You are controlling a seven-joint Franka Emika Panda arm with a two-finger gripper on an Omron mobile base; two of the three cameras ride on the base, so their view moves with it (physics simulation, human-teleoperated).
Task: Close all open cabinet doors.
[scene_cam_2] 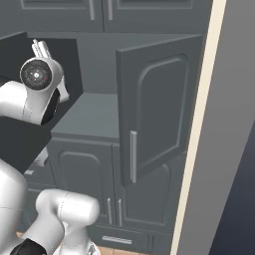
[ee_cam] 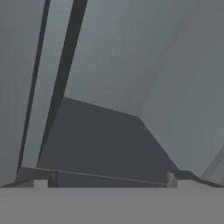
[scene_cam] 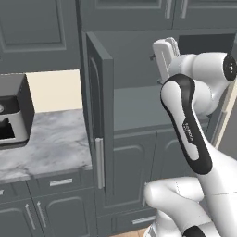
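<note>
Left door: I see one cabinet door swung out towards me, edge-on in the left base view, its silver bar handle low on the leading edge, at about 7 o'clock from my arm's hand.
Right door: the second open door stands ajar in the right base view, arch-topped panel facing me, its vertical handle near the free edge, at roughly 3 o'clock from the wrist.
Cabinet interior: an open grey bay with a flat shelf between the two doors.
Closed doors: the lower doors under the shelf sit flush, and the upper pair at 12 o'clock is flush too.
Gripper: my gripper points into the bay; in the hand view its two dark tips sit wide apart at 7 and 5 o'clock.
Jaws: spread to full width, nothing between them, touching no door.
Arm: raised in front of the bay, between the two open doors, hand near the upper part of the opening.
Counter: a marble counter at 9 o'clock of the left door, with a dark appliance on it.
Wall: a pale panel edge runs up just right of the right door.
</note>
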